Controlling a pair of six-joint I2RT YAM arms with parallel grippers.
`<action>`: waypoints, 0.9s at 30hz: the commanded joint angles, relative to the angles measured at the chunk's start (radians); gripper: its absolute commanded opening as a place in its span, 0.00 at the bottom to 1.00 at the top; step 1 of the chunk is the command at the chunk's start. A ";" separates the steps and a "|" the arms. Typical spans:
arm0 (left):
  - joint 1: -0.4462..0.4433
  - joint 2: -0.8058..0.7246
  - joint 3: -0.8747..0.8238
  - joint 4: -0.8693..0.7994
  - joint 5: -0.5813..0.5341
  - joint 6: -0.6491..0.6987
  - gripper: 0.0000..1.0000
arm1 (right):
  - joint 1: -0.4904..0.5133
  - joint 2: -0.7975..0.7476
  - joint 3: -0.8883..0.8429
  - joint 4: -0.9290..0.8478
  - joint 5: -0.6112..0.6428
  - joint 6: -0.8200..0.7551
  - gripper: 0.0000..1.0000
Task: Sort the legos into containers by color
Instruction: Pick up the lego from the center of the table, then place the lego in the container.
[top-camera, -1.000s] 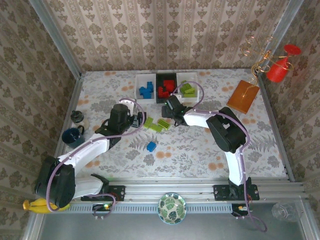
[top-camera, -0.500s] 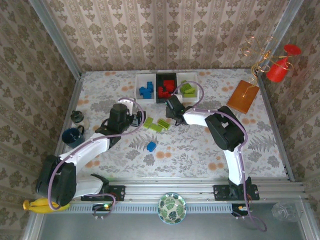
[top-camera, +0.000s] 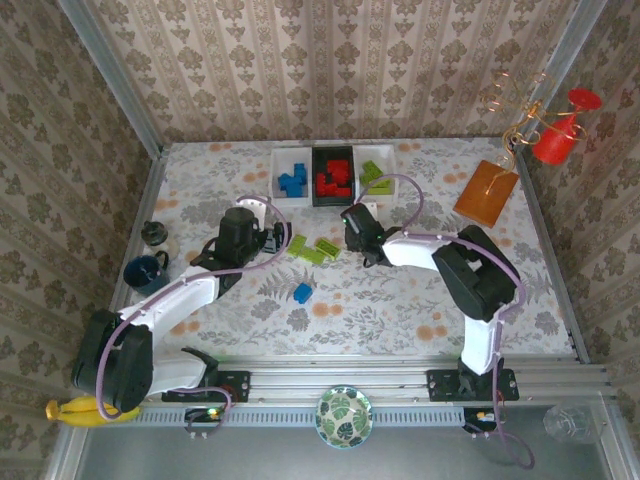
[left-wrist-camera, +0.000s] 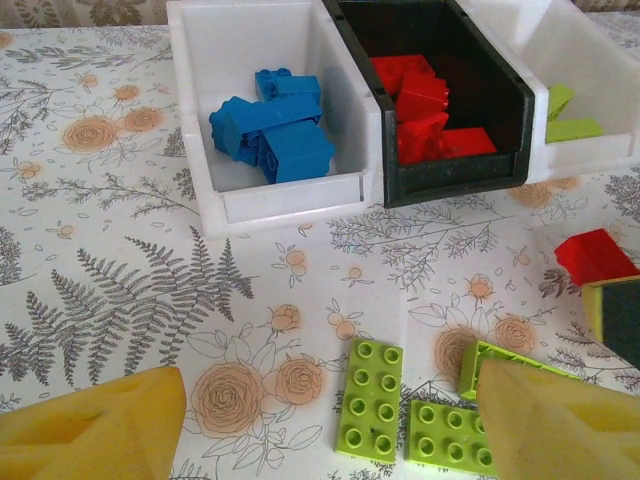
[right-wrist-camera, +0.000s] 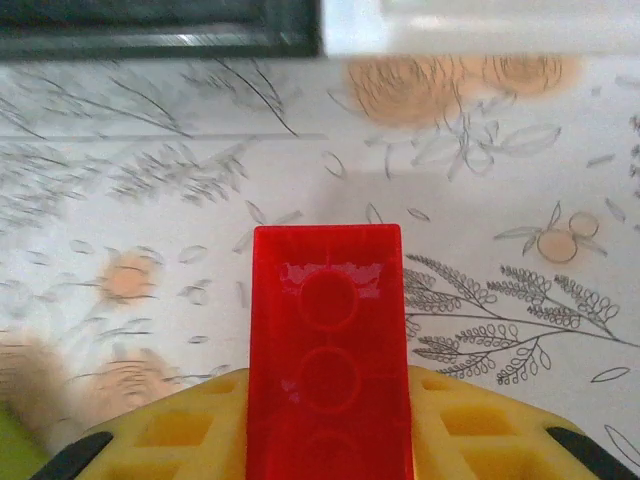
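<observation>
One desk (top-camera: 420, 300): it has a flowered cover and carries all the things.
Three containers: they stand in a row at the far side. The left white tray (left-wrist-camera: 290, 198) has blue legos (left-wrist-camera: 270, 130), the black tray (left-wrist-camera: 450, 185) has red legos (left-wrist-camera: 425, 105), and the right white tray (top-camera: 378, 160) has green legos (top-camera: 372, 173).
Right end effector (right-wrist-camera: 326, 430): clenched on one red lego (right-wrist-camera: 326, 330), close before the black tray.
Left end effector (top-camera: 278, 241): released, fingers wide apart.
Loose green legos (left-wrist-camera: 372, 397): three, flat on the desk just before my left end effector.
Single blue lego (top-camera: 303, 292): alone on the desk, nearer to my bases.
</observation>
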 joint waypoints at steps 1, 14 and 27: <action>0.009 -0.001 -0.021 0.031 0.013 -0.020 0.78 | -0.008 -0.025 0.065 0.102 -0.032 -0.034 0.34; 0.013 -0.032 -0.029 -0.008 0.023 -0.020 0.79 | -0.106 0.332 0.630 -0.002 -0.125 -0.085 0.39; 0.014 0.056 -0.043 -0.019 0.111 -0.086 0.87 | -0.102 0.005 0.343 -0.032 -0.334 -0.135 0.72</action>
